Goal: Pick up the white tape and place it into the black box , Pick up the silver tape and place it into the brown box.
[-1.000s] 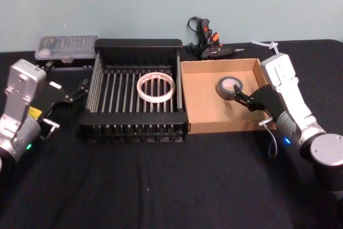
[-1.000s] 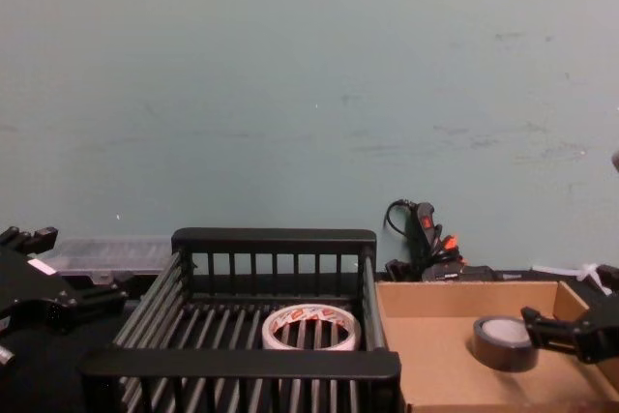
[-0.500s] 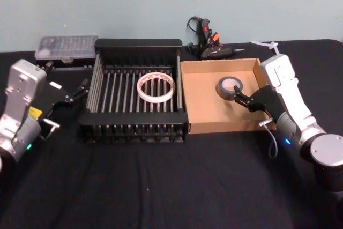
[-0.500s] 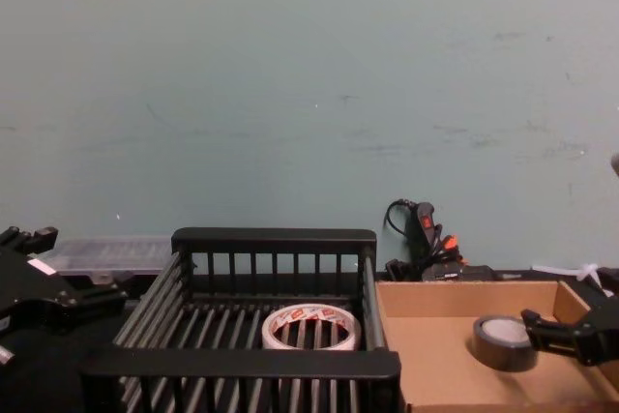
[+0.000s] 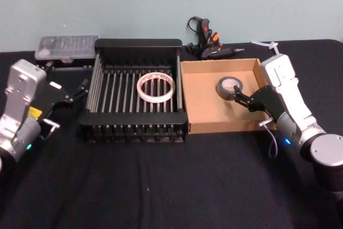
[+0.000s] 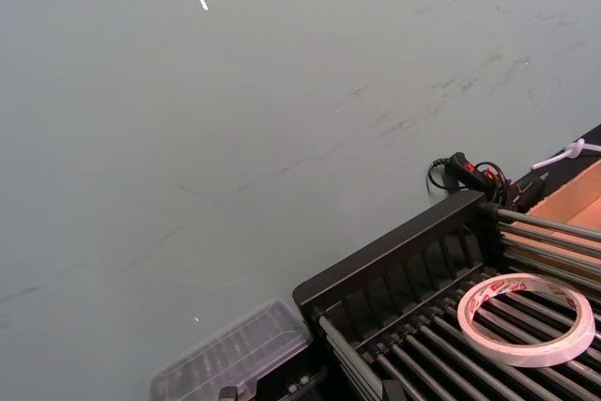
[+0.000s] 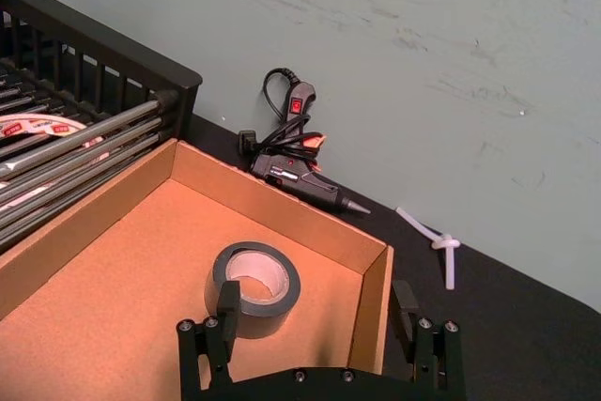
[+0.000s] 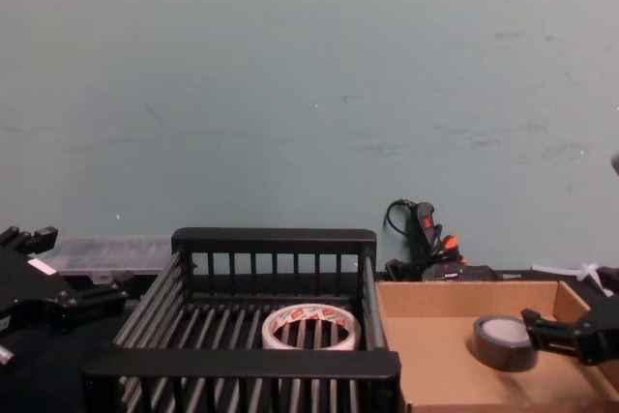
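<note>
The white tape (image 5: 156, 88) lies flat on the slatted floor of the black box (image 5: 138, 42), also seen in the chest view (image 8: 309, 327). Inside the brown box (image 5: 203, 112) rests the silver tape (image 5: 230, 87), flat near the far right corner. My right gripper (image 5: 249, 96) is open just to the right of the silver tape (image 7: 254, 284). One of its fingers (image 7: 228, 302) stands beside the roll and the other is outside the box wall. My left gripper (image 5: 76, 93) hangs open left of the black box, holding nothing.
A black and orange glue gun (image 5: 211, 51) with its cable lies behind the brown box. A clear plastic case (image 5: 67, 47) sits at the back left. A white zip tie (image 5: 266, 45) lies at the back right. The black cloth in front is bare.
</note>
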Motion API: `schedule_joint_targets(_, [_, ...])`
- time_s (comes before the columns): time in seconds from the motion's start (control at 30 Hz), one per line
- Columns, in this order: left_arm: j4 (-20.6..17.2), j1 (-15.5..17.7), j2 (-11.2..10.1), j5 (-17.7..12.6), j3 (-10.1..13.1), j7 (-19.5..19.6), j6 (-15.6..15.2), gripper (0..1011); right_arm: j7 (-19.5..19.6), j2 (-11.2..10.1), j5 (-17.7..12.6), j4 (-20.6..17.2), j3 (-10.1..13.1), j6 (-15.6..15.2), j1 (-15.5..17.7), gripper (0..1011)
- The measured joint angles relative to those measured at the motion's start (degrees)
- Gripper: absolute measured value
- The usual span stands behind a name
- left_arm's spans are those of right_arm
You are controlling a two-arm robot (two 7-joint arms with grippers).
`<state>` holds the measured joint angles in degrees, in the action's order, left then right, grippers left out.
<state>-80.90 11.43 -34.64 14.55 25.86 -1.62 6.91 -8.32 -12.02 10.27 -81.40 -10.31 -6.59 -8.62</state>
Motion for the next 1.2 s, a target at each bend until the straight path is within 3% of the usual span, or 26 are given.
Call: schedule_joint_targets(1.2, [0.00, 0.00, 0.00, 0.00, 0.00, 0.00, 0.00, 1001, 0.00, 0.00, -0.07, -0.03, 0.00, 0.02, 0.00, 1002])
